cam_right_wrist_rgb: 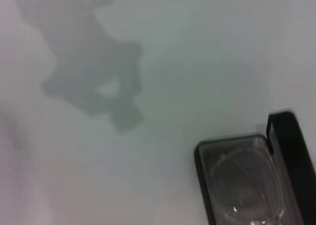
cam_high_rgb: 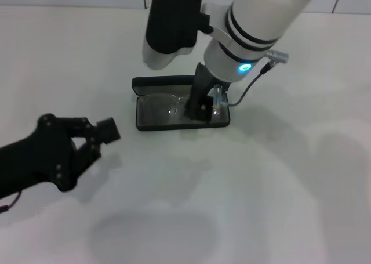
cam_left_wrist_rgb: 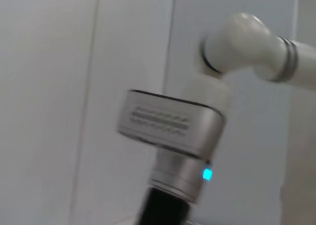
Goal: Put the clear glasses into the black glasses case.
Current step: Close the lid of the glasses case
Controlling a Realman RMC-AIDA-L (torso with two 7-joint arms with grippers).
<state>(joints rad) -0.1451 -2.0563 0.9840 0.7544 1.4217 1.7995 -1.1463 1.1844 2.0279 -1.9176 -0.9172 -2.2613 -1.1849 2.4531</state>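
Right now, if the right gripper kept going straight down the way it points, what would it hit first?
Most likely the clear glasses lying in the open black glasses case. The right gripper points down into the tray, seemingly at the frame's right part; depth is unclear, so contact may already exist.

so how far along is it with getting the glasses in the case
Nearly done. The clear glasses already lie inside the open black glasses case, a lens showing against the lining in the right wrist view. In hand: the right gripper is above the case, over the glasses; whether it grips them cannot be told. Left: release and pull away. The left gripper waits nearly shut, off to the case's left.
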